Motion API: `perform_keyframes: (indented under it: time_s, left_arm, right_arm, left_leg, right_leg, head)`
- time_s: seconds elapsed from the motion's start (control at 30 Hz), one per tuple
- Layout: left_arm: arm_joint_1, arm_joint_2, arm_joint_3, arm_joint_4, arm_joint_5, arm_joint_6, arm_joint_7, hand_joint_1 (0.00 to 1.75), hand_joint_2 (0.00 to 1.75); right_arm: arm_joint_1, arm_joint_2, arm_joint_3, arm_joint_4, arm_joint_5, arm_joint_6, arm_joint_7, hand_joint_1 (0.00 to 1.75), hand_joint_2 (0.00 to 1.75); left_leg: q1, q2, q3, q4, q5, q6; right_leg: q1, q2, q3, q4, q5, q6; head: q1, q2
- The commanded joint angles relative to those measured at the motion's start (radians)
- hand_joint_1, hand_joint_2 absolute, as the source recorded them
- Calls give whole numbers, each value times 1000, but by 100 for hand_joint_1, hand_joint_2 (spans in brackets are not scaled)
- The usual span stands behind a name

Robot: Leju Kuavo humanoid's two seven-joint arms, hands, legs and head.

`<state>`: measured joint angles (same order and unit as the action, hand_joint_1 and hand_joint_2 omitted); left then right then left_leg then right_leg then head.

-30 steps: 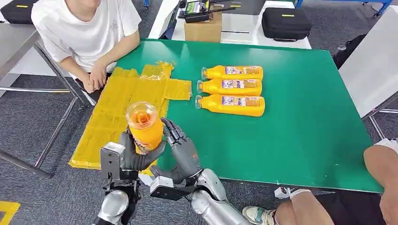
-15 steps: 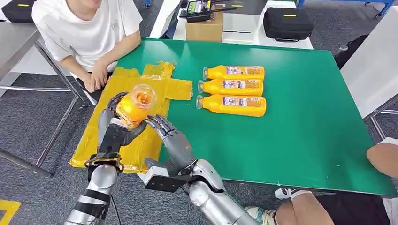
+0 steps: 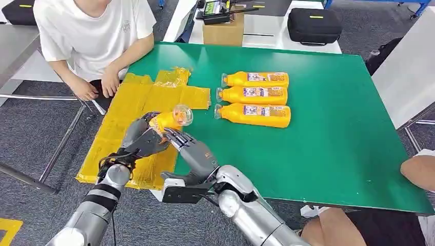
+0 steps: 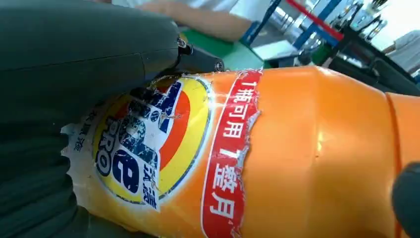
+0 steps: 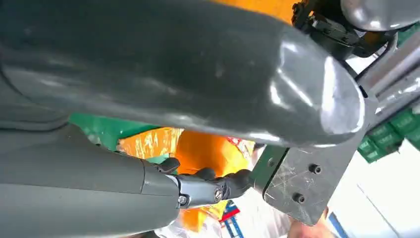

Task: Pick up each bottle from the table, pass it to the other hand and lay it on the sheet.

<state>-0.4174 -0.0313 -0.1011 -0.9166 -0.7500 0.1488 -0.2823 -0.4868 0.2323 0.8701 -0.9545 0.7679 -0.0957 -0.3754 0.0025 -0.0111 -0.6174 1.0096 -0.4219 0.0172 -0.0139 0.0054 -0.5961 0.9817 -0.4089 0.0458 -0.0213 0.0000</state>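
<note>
The bottle (image 3: 172, 119) is gripped by the left hand (image 3: 142, 137) above the yellow sheet (image 3: 134, 115), tilted. The right hand (image 3: 192, 152) is held just beside it, fingers spread, empty. 3 bottles (image 3: 254, 95) lie beyond the right hand on the green table (image 3: 328, 128).

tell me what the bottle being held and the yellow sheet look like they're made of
Bottle in the left robot hand: probably glossy orange plastic, given its smooth shine, with a printed label torn and peeling at the edges. Yellow sheet: likely thin plastic film, since it looks wrinkled, shiny and crumpled at its far edge.
</note>
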Motion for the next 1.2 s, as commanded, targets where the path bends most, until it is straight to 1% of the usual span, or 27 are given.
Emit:
perform_keyframes:
  time_s: [0.03, 0.07, 0.1, 0.13, 0.17, 0.23, 0.27, 0.3, 0.33, 0.37, 0.4, 0.43, 0.47, 0.53, 0.57, 0.6, 0.67, 0.7, 0.73, 0.77, 0.8, 0.87, 0.93, 0.97, 1.0, 1.03, 1.2]
  left_arm:
    - [-156, 20, -40, 270, -172, 109, 78, 175, 175]
    - [-175, 25, -57, 294, -198, 86, 97, 175, 175]
    - [-194, 35, -88, 317, -245, 71, 116, 175, 175]
    - [-217, 30, -78, 350, -245, 49, 128, 175, 175]
    - [-240, 25, -63, 378, -230, 15, 133, 175, 175]
    - [-245, 25, -63, 379, -230, 13, 133, 175, 175]
    - [-258, 15, -34, 404, -194, -19, 131, 175, 175]
    - [-278, -4, 31, 439, -116, -78, 132, 175, 175]
    - [-308, -9, 68, 479, -65, -117, 134, 175, 175]
    - [-332, -11, 85, 509, -38, -114, 120, 175, 175]
    - [-349, -6, 75, 525, -48, -102, 121, 175, 175]
    - [-363, 8, 2, 529, -145, 5, 137, 175, 175]
    - [-367, 25, -79, 521, -246, 87, 153, 175, 175]
    - [-379, 55, -155, 520, -376, 136, 203, 175, 175]
    - [-382, 59, -153, 523, -383, 107, 213, 175, 175]
    - [-388, 64, -158, 528, -393, 66, 217, 175, 175]
    - [-392, 72, -183, 531, -436, 51, 234, 175, 175]
    - [-393, 74, -193, 530, -461, 54, 236, 175, 175]
    - [-394, 76, -204, 531, -478, 50, 233, 175, 175]
    - [-397, 79, -222, 533, -498, 45, 232, 175, 175]
    - [-398, 85, -252, 528, -539, 48, 243, 175, 175]
    - [-397, 82, -249, 523, -545, 46, 242, 175, 175]
    - [-401, 79, -260, 526, -563, 17, 236, 175, 175]
    - [-401, 79, -260, 526, -563, 17, 236, 143, 175]
    - [-408, 81, -286, 536, -597, -5, 240, 152, 175]
    - [-411, 80, -296, 541, -610, -17, 242, 154, 175]
    - [-411, 80, -296, 541, -610, -17, 242, 154, 175]
  right_arm:
    - [-66, -13, 201, -11, 1, 13, -57, 0, 0]
    - [-71, -20, 207, -19, 0, 20, -57, 0, 0]
    - [-77, -23, 214, -17, 4, 28, -51, 0, 0]
    - [-89, -28, 230, -10, 8, 38, -49, 0, 0]
    - [-96, -28, 242, 0, 8, 47, -49, 0, 0]
    - [-96, -27, 242, 1, 8, 47, -49, 0, 0]
    - [-100, -25, 248, 8, 7, 53, -54, 0, 0]
    - [-104, -20, 254, 19, -1, 67, -61, 0, 0]
    - [-119, -10, 272, 41, -5, 78, -71, 0, 0]
    - [-128, -5, 284, 52, -16, 78, -82, 0, 0]
    - [-130, -2, 286, 54, -26, 75, -91, 0, 0]
    - [-125, -1, 278, 49, -47, 77, -96, 0, 0]
    - [-116, -9, 274, 32, -54, 68, -97, 0, 0]
    - [-77, -44, 260, -40, -69, 59, -83, 0, 0]
    - [-64, -59, 259, -61, -74, 63, -81, 0, 0]
    - [-55, -73, 261, -73, -73, 67, -76, 0, 0]
    - [-43, -83, 259, -81, -72, 69, -74, 0, 0]
    - [-32, -86, 251, -88, -79, 70, -77, 0, 0]
    - [-23, -88, 248, -95, -81, 70, -77, 0, 0]
    - [-21, -88, 248, -97, -81, 71, -77, 0, 0]
    - [-15, -92, 252, -106, -80, 74, -77, 0, 0]
    - [-15, -96, 257, -108, -78, 82, -76, 0, 0]
    - [-16, -104, 262, -107, -74, 87, -73, 0, 0]
    - [-16, -106, 262, -106, -74, 87, -73, 0, 0]
    - [-17, -110, 262, -111, -73, 89, -75, 0, 0]
    - [-16, -112, 260, -115, -74, 91, -77, 0, 0]
    - [-16, -112, 260, -115, -74, 91, -77, 0, 0]
  left_leg:
    - [1, 2, 3, 0, -2, -1]
    - [0, 2, 2, 0, -1, -1]
    - [1, 2, 4, 1, -2, -1]
    - [1, 1, 0, 0, -1, -1]
    - [1, 0, 2, 1, -2, -1]
    - [1, -2, 0, 1, -1, -1]
    - [1, -1, 1, 2, -2, -1]
    - [0, 0, 0, 1, -1, -1]
    - [2, 5, 1, 1, -1, -1]
    - [1, 3, 2, 1, -2, -2]
    - [0, -1, 1, 1, 0, -1]
    - [2, -1, 1, 1, 0, -2]
    - [2, -1, 2, 2, 0, -2]
    - [1, 0, 6, 0, 0, -2]
    - [2, 3, 7, -1, 0, -2]
    - [1, 0, 4, 0, 1, -2]
    - [2, -2, 3, 1, 1, -2]
    - [2, -2, 3, 0, 1, -2]
    - [2, -2, 4, 0, 1, -2]
    - [2, 2, 3, 1, 1, -2]
    - [2, 3, 2, 0, 1, -2]
    - [2, 1, 4, 0, 1, -3]
    - [1, -1, 2, 0, 2, -2]
    - [2, 0, 3, 1, 0, -3]
    - [1, 0, 2, 0, 1, -2]
    - [1, 1, 1, 0, 1, -2]
    - [1, 1, 1, 1, 1, -2]
  right_leg:
    - [1, 1, 3, 1, -2, -2]
    - [1, 0, 2, 1, -1, -1]
    - [1, 0, 4, 1, -2, -2]
    - [1, 0, 1, 0, -1, -1]
    - [1, -2, 2, 2, -2, -2]
    - [1, -2, 1, 1, -1, -1]
    - [1, -1, 2, 2, -2, -2]
    - [0, 0, 0, 2, 0, -1]
    - [2, 3, 0, 1, 1, -2]
    - [1, 0, 1, 2, 0, -4]
    - [0, -3, 0, 2, 0, -4]
    - [2, -2, 0, 1, 1, -5]
    - [2, -3, 1, 2, 0, -5]
    - [1, -2, 5, 1, 0, -5]
    - [3, -1, 5, 0, 1, -5]
    - [1, -3, 2, 2, 1, -5]
    - [3, -6, 2, 2, 0, -5]
    - [3, -4, 2, 1, 0, -4]
    - [2, -4, 4, 1, 0, -5]
    - [2, -2, 2, 2, 0, -5]
    - [2, -1, 0, 1, 1, -4]
    - [2, -3, 2, 1, 0, -5]
    - [1, -3, 1, 1, 1, -4]
    - [2, -3, 2, 2, 0, -5]
    - [2, -2, 1, 1, 1, -4]
    - [1, -2, 0, 1, 1, -4]
    - [2, -2, 0, 1, 1, -4]
  head:
    - [0, 0]
    - [0, 0]
    - [0, 0]
    - [0, 0]
    - [0, 0]
    - [1, 0]
    - [1, 0]
    - [5, 0]
    - [2, 0]
    - [-5, 0]
    - [-4, 0]
    - [-1, 0]
    - [-2, 0]
    - [1, 0]
    - [-1, 0]
    - [-3, 0]
    - [-2, 0]
    - [-2, 0]
    - [-1, 0]
    - [-2, 0]
    - [-2, 0]
    - [-2, 0]
    - [-1, 0]
    - [-2, 0]
    - [-2, 0]
    - [-2, 0]
    - [-2, 0]
